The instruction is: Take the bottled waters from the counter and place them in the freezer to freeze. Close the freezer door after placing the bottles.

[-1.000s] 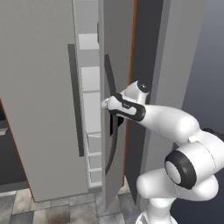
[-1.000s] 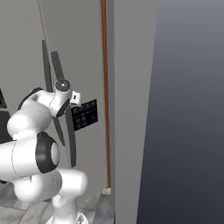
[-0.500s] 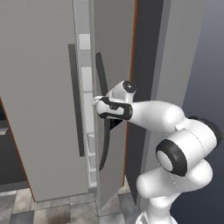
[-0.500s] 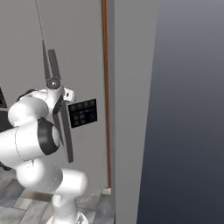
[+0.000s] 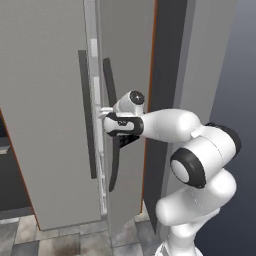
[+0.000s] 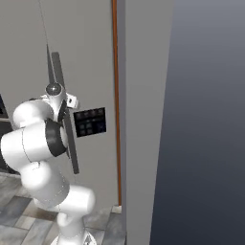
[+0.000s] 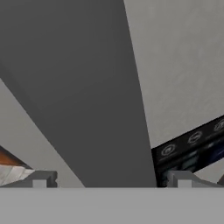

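At far left, the left-hand door panel of the freezer is seen flat, its handle untouched. Between the panels, a narrow gap with white shelves is visible. Just right of it, the freezer door is nearly shut; its bar handle is straddled by the gripper, fingers spread wide, nothing clamped. Bottled waters are not made out. Closing step is judged in hand. Next: door to be pushed flush, then hand backed off the handle.
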{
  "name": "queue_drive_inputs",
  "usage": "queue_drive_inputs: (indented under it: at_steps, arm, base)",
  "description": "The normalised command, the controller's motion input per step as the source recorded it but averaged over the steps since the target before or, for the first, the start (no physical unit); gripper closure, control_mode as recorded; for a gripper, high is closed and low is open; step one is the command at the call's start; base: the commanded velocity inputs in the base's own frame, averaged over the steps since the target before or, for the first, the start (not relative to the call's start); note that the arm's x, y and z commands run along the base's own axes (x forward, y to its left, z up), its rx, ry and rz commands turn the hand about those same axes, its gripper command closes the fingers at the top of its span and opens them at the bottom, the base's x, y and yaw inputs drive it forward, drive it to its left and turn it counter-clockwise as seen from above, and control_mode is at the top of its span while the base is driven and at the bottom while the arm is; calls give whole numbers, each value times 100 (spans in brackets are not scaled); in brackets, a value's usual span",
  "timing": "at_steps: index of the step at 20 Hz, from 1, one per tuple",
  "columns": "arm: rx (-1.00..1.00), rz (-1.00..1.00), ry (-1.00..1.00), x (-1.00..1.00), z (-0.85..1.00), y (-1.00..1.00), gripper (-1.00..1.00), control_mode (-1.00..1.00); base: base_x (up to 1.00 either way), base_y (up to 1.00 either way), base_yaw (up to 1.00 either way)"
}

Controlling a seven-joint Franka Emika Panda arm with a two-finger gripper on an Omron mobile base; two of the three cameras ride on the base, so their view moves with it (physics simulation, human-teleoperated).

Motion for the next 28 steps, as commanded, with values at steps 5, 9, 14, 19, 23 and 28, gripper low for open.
queue_drive_inputs:
  at_steps: [5, 9, 14, 19, 23, 28]
  arm:
    - [0, -1, 0, 37, 0, 0, -100, -100]
    - [0, -2, 1, 40, 0, 0, -100, -100]
    - [0, -1, 2, 43, 0, 0, -100, -100]
    - [0, -2, 2, 46, 0, 0, -100, -100]
    - [0, -3, 2, 43, 0, 1, -100, -100]
    - [0, -3, 1, 42, 0, 2, -100, -100]
  base:
    - [0, 0, 0]
    - [0, 0, 0]
    - [0, 0, 0]
    - [0, 0, 0]
    - [0, 0, 0]
    - [0, 0, 0]
